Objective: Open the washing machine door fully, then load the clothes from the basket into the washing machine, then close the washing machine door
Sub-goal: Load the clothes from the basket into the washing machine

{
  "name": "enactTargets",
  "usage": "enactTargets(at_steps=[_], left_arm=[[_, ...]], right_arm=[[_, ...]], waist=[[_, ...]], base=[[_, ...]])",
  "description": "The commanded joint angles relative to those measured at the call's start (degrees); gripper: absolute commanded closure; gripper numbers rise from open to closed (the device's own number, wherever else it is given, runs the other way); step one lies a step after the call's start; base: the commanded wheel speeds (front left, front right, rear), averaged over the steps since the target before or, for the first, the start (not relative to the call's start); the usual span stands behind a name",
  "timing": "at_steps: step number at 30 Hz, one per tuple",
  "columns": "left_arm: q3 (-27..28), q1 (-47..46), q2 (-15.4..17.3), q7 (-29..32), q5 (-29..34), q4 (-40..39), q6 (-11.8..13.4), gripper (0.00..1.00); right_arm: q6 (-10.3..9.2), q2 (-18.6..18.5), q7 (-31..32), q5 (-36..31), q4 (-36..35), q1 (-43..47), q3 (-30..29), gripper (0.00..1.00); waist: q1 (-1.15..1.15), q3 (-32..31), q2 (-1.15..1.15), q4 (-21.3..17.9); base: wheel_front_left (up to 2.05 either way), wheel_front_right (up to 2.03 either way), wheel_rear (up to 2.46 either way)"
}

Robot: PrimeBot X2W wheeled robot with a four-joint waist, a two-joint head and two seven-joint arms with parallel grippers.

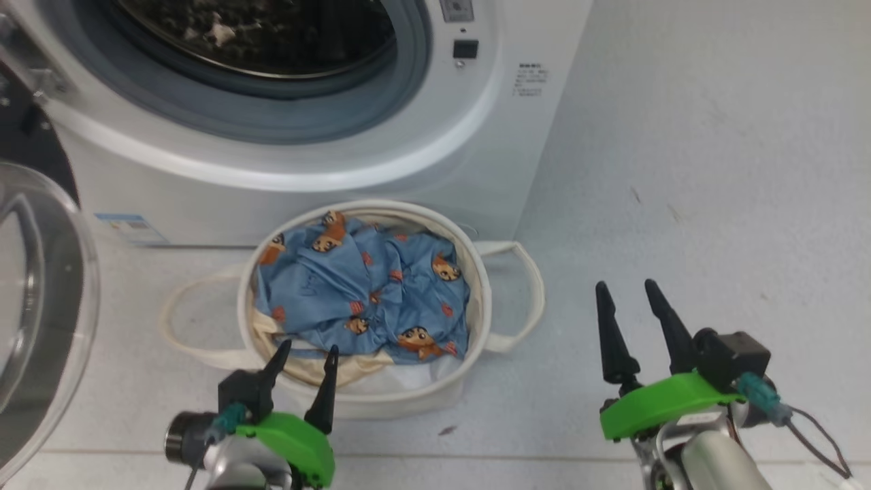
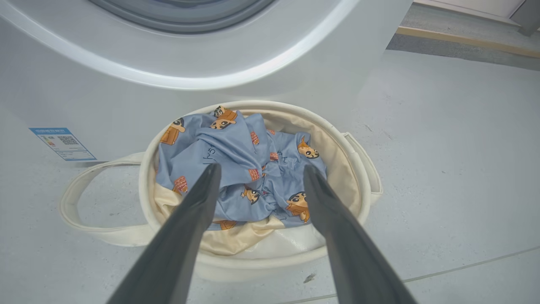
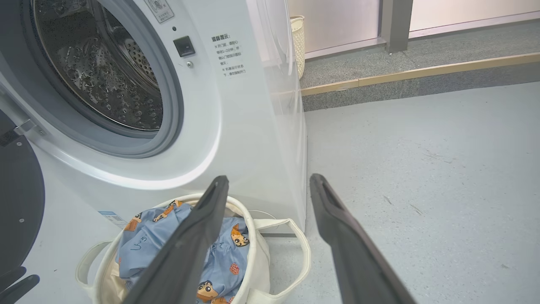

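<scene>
The washing machine (image 1: 381,156) (image 2: 126,80) (image 3: 236,126) stands with its drum mouth uncovered. Its door (image 1: 41,306) (image 3: 17,198) is swung out at the left. In front of it on the floor sits the cream basket (image 1: 469,367) (image 2: 354,169) (image 3: 261,257). The clothes (image 1: 367,292) (image 2: 236,164) (image 3: 143,240), blue cartoon-print fabric over a cream garment, lie inside. My left gripper (image 1: 307,350) (image 2: 261,169) hovers open over the basket's near rim, nothing between its fingers. To the basket's right, above bare floor, my right gripper (image 1: 629,286) (image 3: 270,179) is open and empty.
A blue QR sticker (image 1: 129,228) (image 2: 63,143) is on the machine's lower front. Open grey floor (image 1: 714,170) stretches to the right. In the right wrist view a raised step (image 3: 422,71) and a pale mesh bin (image 3: 298,42) lie behind the machine.
</scene>
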Motion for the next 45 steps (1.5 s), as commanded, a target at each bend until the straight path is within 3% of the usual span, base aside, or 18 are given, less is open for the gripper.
enactTargets(at_steps=[1,10,17,21,30,38,39,40,45], left_arm=[[2.0,-2.6,0.9,-0.3,0.6,-0.7,0.2,0.0],[1.7,-18.0,1.8,-0.3,3.6,13.6,0.8,0.0],[1.4,-29.9,2.1,0.0,4.7,25.0,3.8,0.0],[1.6,-36.0,1.9,1.4,4.6,30.3,7.0,0.0],[-0.2,-42.7,1.1,7.1,4.5,33.3,8.2,0.0],[-3.1,-44.8,0.8,14.6,5.6,34.0,11.5,0.0],[-3.3,-44.8,0.8,15.0,5.6,34.0,11.6,0.33],[-3.3,-44.8,0.8,15.0,5.5,34.0,11.5,1.0],[-3.4,-44.0,0.8,12.6,4.5,34.1,9.7,1.0]], right_arm=[[0.01,0.2,-0.7,-0.3,-1.8,-2.3,1.1,0.0],[0.01,0.2,-0.7,-0.5,-5.8,-6.2,-0.2,0.0],[0.01,0.2,-0.7,-1.4,-7.9,-9.1,-0.4,0.0],[0.01,0.2,-0.7,-1.8,-8.6,-10.6,0.1,0.0],[0.01,0.2,-0.7,-1.3,-9.3,-12.1,-0.5,0.0],[0.01,0.2,-0.7,-1.7,-9.9,-13.1,-0.1,0.0],[0.01,0.2,-0.7,-1.6,-10.0,-13.3,-0.1,0.0],[0.01,0.2,-0.7,-1.6,-10.0,-13.3,-0.1,0.0],[0.01,0.2,-0.7,-1.3,-9.8,-13.4,-0.6,0.0]], waist=[[0.0,2.2,0.0,-1.6],[0.0,16.3,0.0,-4.8],[0.0,24.0,0.0,-5.5],[0.0,26.6,0.0,-5.8],[0.0,29.9,0.0,-6.0],[0.0,32.0,0.0,-6.3],[0.0,32.2,0.0,-6.4],[0.0,32.3,0.0,-6.4],[0.0,31.5,0.0,-5.7]], base=[[0.0,0.0,0.0],[0.0,0.0,0.0],[0.0,0.0,0.0],[0.0,0.0,0.0],[0.0,0.0,0.0],[0.0,0.0,0.0],[0.0,0.0,0.0],[0.0,0.0,0.0],[0.0,0.0,0.0]])
